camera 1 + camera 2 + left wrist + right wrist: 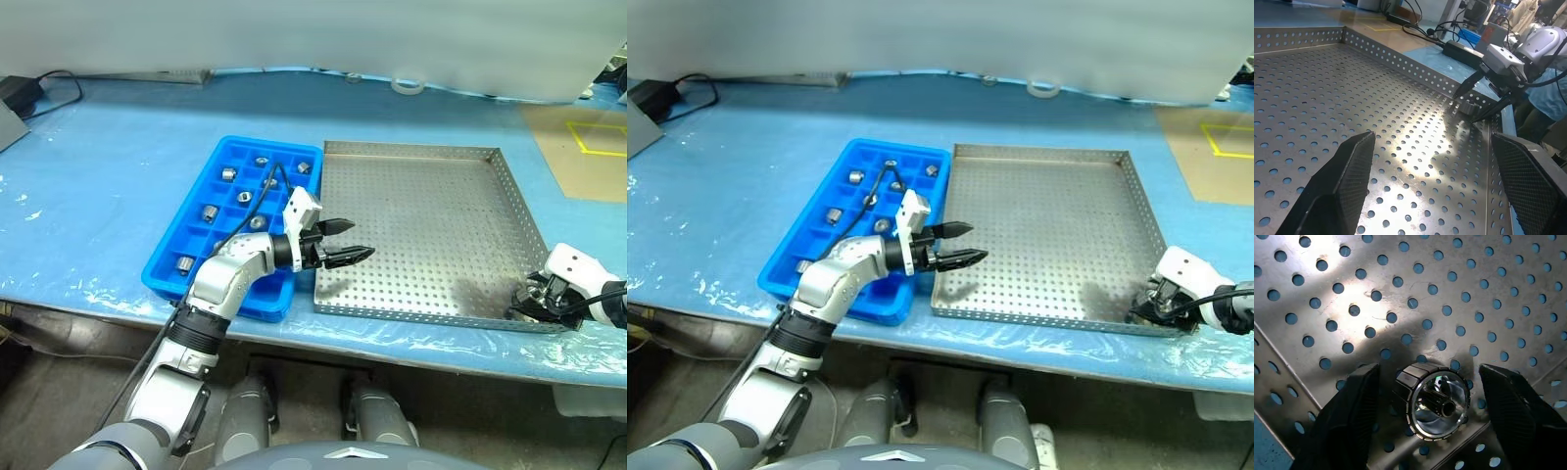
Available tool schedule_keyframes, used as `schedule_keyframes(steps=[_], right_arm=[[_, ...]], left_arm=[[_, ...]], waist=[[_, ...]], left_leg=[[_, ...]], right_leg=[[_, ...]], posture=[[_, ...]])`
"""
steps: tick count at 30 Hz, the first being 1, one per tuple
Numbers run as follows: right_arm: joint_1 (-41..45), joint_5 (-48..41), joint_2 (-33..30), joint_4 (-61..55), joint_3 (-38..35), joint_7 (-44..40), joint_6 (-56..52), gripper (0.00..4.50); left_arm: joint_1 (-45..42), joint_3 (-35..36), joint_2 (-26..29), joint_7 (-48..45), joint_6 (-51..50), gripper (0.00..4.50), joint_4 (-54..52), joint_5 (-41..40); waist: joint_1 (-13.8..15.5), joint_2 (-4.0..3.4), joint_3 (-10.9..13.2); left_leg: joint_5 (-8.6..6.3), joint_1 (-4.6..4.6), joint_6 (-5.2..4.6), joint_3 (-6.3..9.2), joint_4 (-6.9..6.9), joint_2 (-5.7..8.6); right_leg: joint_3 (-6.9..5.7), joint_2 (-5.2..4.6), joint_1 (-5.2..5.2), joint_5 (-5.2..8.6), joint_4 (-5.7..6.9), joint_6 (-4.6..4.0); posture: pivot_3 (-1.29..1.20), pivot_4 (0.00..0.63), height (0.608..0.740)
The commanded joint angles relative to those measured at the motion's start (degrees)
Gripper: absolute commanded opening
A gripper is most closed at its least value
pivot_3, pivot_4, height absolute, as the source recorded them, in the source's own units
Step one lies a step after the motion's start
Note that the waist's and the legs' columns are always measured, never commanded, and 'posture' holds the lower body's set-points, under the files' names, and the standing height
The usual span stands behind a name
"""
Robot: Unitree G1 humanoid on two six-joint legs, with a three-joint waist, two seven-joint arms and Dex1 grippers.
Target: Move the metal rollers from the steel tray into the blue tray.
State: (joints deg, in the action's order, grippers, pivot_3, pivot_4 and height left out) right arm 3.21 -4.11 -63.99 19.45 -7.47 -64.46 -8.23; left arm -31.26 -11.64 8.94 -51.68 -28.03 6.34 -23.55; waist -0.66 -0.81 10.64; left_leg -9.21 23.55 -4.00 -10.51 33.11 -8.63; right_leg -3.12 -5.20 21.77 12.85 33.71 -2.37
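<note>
At the lower right of the head view our right gripper (1425,406) reaches down into the near right corner of the steel tray (421,206). Its fingers (1349,421) straddle the last of the metal rollers (1434,401), with gaps on both sides, so nothing is gripped yet. Our left gripper (341,241) hovers partly open and empty at frame centre over the tray's left edge, beside the blue tray (168,257), which already holds several rollers; we judge it is waiting out of the way.
</note>
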Motion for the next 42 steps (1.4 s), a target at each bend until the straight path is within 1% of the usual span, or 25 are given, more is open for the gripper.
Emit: schedule_keyframes(steps=[1,3,4,7,9,12,14,18,20,23,26,28,31,34,37,39,42], right_arm=[[-0.3,1.2,-0.6,1.2,0.9,0.1,-0.9,2.81],[-0.4,1.0,-0.7,1.0,0.8,-0.1,-1.0,2.81],[-0.7,1.1,-0.7,0.8,0.7,0.1,-0.9,2.47],[-2.2,0.3,-1.0,-0.4,0.4,-1.1,-1.8,1.63],[-5.0,-1.5,-1.3,-3.4,-0.6,-3.3,-2.5,1.62],[-5.4,-1.0,-0.7,-5.2,-1.2,-0.9,-3.4,1.62],[-3.7,-1.6,0.2,-5.6,-1.5,0.1,-4.5,1.62],[0.7,-6.0,1.9,-12.2,-3.1,0.3,-10.1,1.62],[4.0,-8.0,3.1,-16.1,-3.2,0.9,-13.1,1.62],[9.4,-9.6,4.7,-20.6,-2.2,1.7,-15.5,1.62],[17.6,-10.7,8.1,-22.4,0.8,2.9,-17.8,1.62],[21.4,-10.6,10.6,-22.9,3.4,2.8,-18.2,1.62],[27.5,-10.3,16.8,-22.3,9.5,1.9,-17.4,1.62],[32.9,-9.0,23.8,-18.3,14.4,1.7,-15.3,1.62],[36.6,-8.8,28.6,-15.9,18.6,-1.0,-13.3,1.62],[38.4,-8.9,31.0,-14.9,20.6,-2.8,-12.2,1.62],[40.1,-11.1,33.9,-14.3,22.4,-6.7,-13.6,1.62]], left_arm=[[-0.2,0.6,-0.2,0.1,0.3,4.01,-1.8,-0.6],[-0.3,0.6,-0.2,0.2,0.4,4.01,-1.6,-0.5],[-0.4,0.7,-0.2,0.2,0.4,4.01,-1.6,-0.5],[-0.5,0.7,-0.3,0.3,0.5,4.01,-1.3,-0.4],[-0.6,0.7,-0.3,0.4,0.5,4.01,-1.2,-0.4],[-0.6,0.7,-0.2,0.4,0.4,4.01,-1.3,-0.4],[-0.5,0.7,-0.1,0.4,0.4,4.01,-1.5,-0.5],[-0.4,1.1,1.2,1.2,1.7,4.01,-2.1,0.7],[0.0,1.4,3.0,1.2,2.7,4.01,-4.4,1.4],[0.5,3.6,5.6,1.9,1.7,4.01,-8.4,0.3],[1.7,6.5,9.4,2.9,0.9,4.01,-11.7,-0.1],[2.5,8.3,11.4,3.4,0.3,4.01,-13.5,-0.5],[5.0,11.4,14.6,4.8,-0.1,4.01,-16.5,-0.9],[7.9,13.9,16.1,7.4,0.2,4.01,-18.5,-0.4],[12.0,16.8,17.2,10.3,-1.0,4.01,-22.7,-1.3],[15.1,18.7,17.9,12.0,-1.9,4.01,-25.6,-1.6],[20.0,21.6,18.5,14.8,-3.3,4.01,-29.9,-2.3]], waist=[[-0.1,0.01,0.0],[0.0,0.01,0.0],[0.0,0.01,0.0],[0.0,0.02,0.0],[0.2,0.02,0.0],[0.4,0.02,0.0],[0.3,0.04,0.0],[-0.4,0.01,0.0],[-0.7,-0.06,0.0],[-0.8,-0.17,0.0],[-0.6,-0.17,0.0],[-0.1,-0.19,0.0],[0.5,-0.18,0.0],[1.8,-0.17,0.0],[3.6,-0.14,0.1],[4.9,-0.13,0.1],[6.6,-0.11,0.1]], left_leg=[[0.00,0.00,0.00,0.00,0.01,0.00],[-0.02,-0.02,0.03,0.00,0.02,0.00],[-0.02,-0.04,0.04,0.00,0.02,0.00],[-0.07,-0.11,0.11,0.00,0.02,0.01],[-0.10,-0.13,0.14,0.00,0.02,0.01],[-0.10,-0.14,0.15,0.02,-0.06,-0.01],[-0.06,-0.13,0.09,0.02,-0.11,-0.02],[-0.05,-0.12,0.03,0.01,-0.10,-0.01],[-0.05,-0.11,0.04,0.00,-0.10,-0.01],[0.02,-0.02,0.15,0.00,-0.10,-0.06],[0.04,-0.01,0.18,0.00,-0.15,-0.14],[0.05,0.04,0.19,0.00,-0.17,-0.13],[0.05,0.18,0.20,0.00,-0.21,-0.14],[0.07,0.61,0.22,-0.01,-0.08,-0.10],[0.18,0.88,0.38,-0.02,0.09,-0.14],[0.24,0.87,0.48,0.01,0.06,-0.18],[0.17,0.85,0.71,0.02,0.06,-0.19]], right_leg=[[0.00,0.00,0.00,0.00,0.00,0.00],[0.00,0.00,-0.03,0.00,0.00,0.00],[0.00,0.00,-0.05,0.00,0.00,0.00],[0.00,0.00,-0.15,0.00,-0.02,0.00],[0.00,0.00,-0.19,0.00,-0.04,0.00],[-0.01,0.01,-0.20,0.02,-0.07,0.03],[-0.02,0.01,-0.17,0.07,-0.07,0.09],[0.00,0.01,-0.10,0.06,-0.09,0.09],[0.02,0.01,0.03,0.06,0.00,0.09],[0.02,0.03,0.29,0.04,0.21,0.10],[0.00,0.08,0.31,0.04,0.22,0.09],[0.00,0.08,0.38,0.04,0.23,0.08],[-0.04,0.07,0.52,0.04,0.24,0.07],[-0.04,0.01,1.00,0.04,0.59,0.05],[-0.05,-0.06,1.43,0.09,1.06,-0.03],[-0.12,-0.05,1.43,0.10,1.10,-0.05],[-0.13,-0.04,1.42,0.10,1.14,-0.05]], posture=[[-0.28,0.150,0.740],[-0.28,0.150,0.740],[-0.28,0.150,0.740],[-0.28,0.150,0.740],[-0.28,0.150,0.740],[-0.28,0.150,0.740],[-0.28,0.150,0.740],[-0.27,0.150,0.740],[-0.26,0.150,0.740],[-0.23,0.150,0.740],[-0.19,0.150,0.740],[-0.12,0.150,0.740],[-0.03,0.150,0.740],[0.05,0.150,0.740],[0.13,0.150,0.740],[0.22,0.150,0.740],[0.29,0.150,0.740]])
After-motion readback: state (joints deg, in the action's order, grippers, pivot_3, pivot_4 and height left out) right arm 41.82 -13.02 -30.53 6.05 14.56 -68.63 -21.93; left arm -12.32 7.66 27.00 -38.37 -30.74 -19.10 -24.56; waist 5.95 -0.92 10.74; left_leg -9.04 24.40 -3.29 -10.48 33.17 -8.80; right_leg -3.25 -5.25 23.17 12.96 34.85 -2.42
